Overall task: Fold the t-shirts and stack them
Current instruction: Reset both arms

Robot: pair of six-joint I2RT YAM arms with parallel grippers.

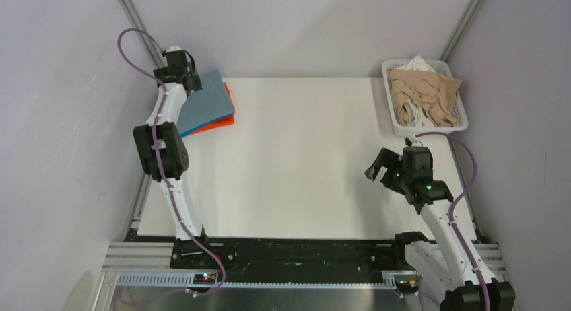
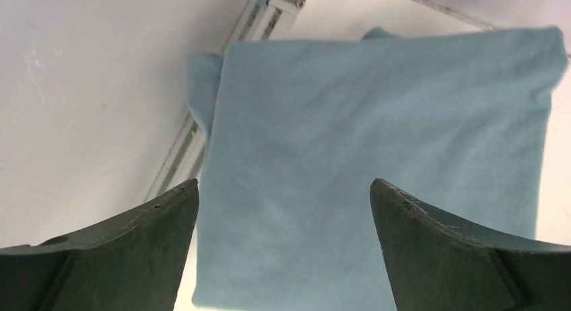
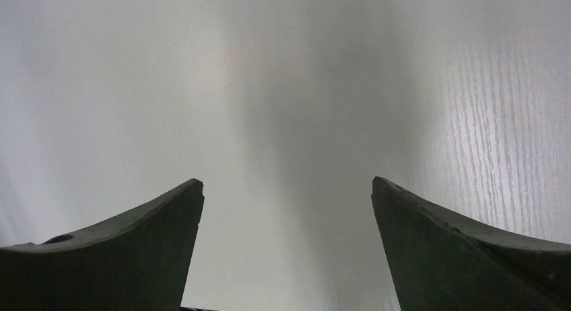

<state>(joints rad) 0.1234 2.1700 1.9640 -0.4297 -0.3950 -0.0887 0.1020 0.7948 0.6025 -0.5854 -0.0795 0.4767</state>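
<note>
A folded grey-blue t-shirt (image 1: 205, 102) lies on top of a stack at the table's far left, with a bright blue edge (image 1: 192, 130) and an orange shirt (image 1: 222, 122) showing under it. In the left wrist view the grey-blue shirt (image 2: 377, 156) fills the frame as a flat folded rectangle. My left gripper (image 1: 190, 79) hovers above the stack's far left corner, open and empty (image 2: 284, 190). My right gripper (image 1: 376, 168) is open and empty above bare table at the right (image 3: 286, 190).
A white slatted basket (image 1: 460, 122) with beige and white garments (image 1: 424, 95) stands at the far right corner. Grey walls and aluminium frame rails close in the table's left, back and right. The white table (image 1: 303, 163) lies between the arms.
</note>
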